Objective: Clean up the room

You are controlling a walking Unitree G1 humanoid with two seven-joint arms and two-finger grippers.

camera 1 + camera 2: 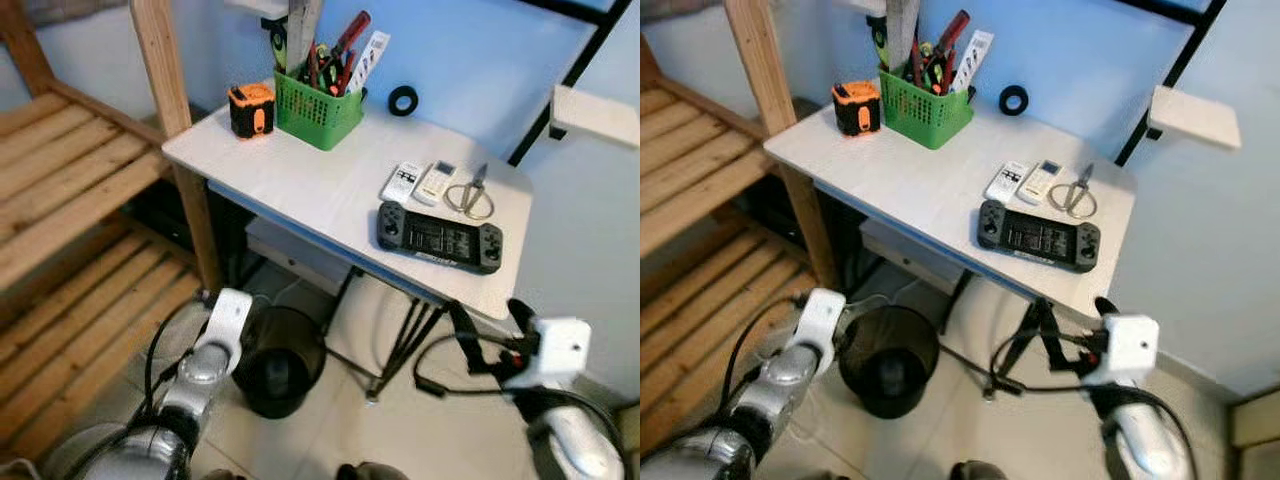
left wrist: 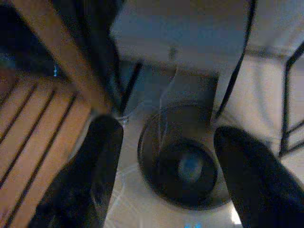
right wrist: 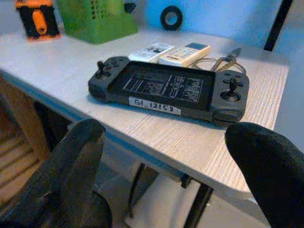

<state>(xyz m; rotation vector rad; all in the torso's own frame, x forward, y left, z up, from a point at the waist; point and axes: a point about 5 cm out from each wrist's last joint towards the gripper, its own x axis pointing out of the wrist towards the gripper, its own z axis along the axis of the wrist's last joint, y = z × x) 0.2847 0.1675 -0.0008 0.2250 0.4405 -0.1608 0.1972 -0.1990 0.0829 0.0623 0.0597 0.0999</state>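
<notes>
Right wrist view, black handheld game console (image 3: 168, 90), white label, flat on table (image 3: 61, 61)

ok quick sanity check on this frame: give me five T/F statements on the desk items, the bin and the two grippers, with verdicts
1. The handheld game console lies flat on the white table, near its front edge. True.
2. The green basket is empty. False: it holds tools with red handles.
3. The right gripper is shut on the console. False: its fingers are open, in front of the table edge and short of the console.
4. The two white remotes lie beside the scissors. True.
5. The black bin stands on the table. False: it stands on the floor under the table, by the open left gripper.
</notes>
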